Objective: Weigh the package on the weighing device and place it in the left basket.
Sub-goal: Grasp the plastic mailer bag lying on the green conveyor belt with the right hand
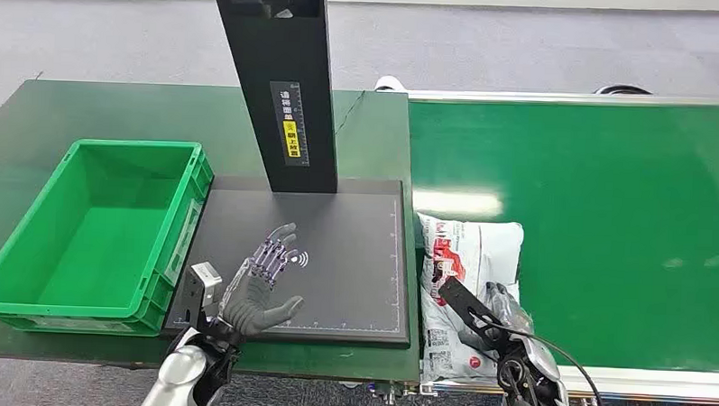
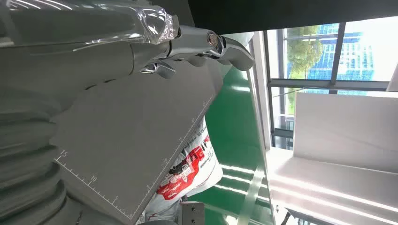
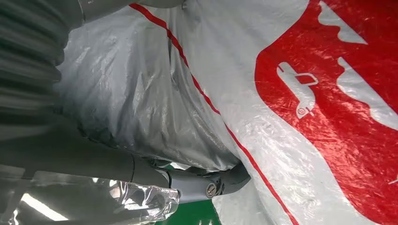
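Right wrist view: white plastic package (image 3: 291, 117) with red printed graphic and a thin red line across it. Right robot hand (image 3: 70, 154) lies against the crinkled film; a fingertip (image 3: 230, 178) presses into the package's edge. Green surface (image 3: 192, 213) is visible beneath the finger.

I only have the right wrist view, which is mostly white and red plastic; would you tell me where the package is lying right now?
Observer: The package lies on the green conveyor belt, right beside the dark scale platform, not on it.
Operator: Thank you. Is my right hand on it?
Observer: Yes, the right hand rests on the package's near end; I cannot tell if it grips.
Operator: And where is the left hand?
Observer: The left hand is above the scale platform, fingers spread, holding nothing.
Operator: Is the basket free?
Observer: The green basket sits left of the scale with nothing in it.
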You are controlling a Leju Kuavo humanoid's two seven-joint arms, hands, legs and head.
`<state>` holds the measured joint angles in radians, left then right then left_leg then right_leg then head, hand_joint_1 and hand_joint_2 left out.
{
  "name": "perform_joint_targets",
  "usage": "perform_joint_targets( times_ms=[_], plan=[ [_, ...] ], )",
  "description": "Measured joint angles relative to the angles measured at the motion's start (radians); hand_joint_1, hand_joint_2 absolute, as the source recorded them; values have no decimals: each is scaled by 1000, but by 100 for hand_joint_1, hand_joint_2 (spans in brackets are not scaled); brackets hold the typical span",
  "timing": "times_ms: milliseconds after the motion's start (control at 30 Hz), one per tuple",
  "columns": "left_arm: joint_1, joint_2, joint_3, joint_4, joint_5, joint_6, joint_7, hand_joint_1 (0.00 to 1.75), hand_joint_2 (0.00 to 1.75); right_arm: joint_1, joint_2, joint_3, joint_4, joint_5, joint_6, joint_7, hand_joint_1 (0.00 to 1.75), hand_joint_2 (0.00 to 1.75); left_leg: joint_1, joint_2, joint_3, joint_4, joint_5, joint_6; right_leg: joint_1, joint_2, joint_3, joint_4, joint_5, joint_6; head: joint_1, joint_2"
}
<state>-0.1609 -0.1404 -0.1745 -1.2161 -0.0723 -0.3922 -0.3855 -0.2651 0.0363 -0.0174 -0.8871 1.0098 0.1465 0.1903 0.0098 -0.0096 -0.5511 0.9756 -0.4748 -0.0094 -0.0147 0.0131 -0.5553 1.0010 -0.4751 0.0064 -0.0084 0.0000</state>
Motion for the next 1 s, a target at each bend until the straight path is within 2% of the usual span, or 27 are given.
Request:
perform_joint_targets(
  times_ms=[133,167,267,300,667,1000],
  plan=[
    [0,0,0,0,0,0,1,0,175,-2,-1,6,5,-1,0,-3,0,175,0,0,1,0,0,0,0,0,1,0,0,0,0,0],
    [0,0,0,0,0,0,1,0,175,-3,-1,7,7,-1,0,-3,11,175,0,0,1,0,0,0,0,0,1,0,0,0,0,0],
    [0,0,0,0,0,0,1,0,175,-3,-1,12,10,-3,1,-5,140,175,0,0,2,0,0,0,0,0,2,0,0,0,0,0],
    [0,0,0,0,0,0,1,0,175,-3,-1,14,11,-4,2,-7,173,175,0,0,2,0,0,0,0,0,2,0,0,0,0,0],
    [0,0,0,0,0,0,-2,0,175,-28,-14,39,25,-55,6,-59,175,175,0,0,4,0,0,0,0,0,4,0,0,0,0,0],
    [13,0,5,-1,-2,-4,-13,0,175,1,-18,75,-14,-214,16,-198,175,175,0,0,0,0,0,0,0,0,1,0,0,0,0,0]
  ],
)
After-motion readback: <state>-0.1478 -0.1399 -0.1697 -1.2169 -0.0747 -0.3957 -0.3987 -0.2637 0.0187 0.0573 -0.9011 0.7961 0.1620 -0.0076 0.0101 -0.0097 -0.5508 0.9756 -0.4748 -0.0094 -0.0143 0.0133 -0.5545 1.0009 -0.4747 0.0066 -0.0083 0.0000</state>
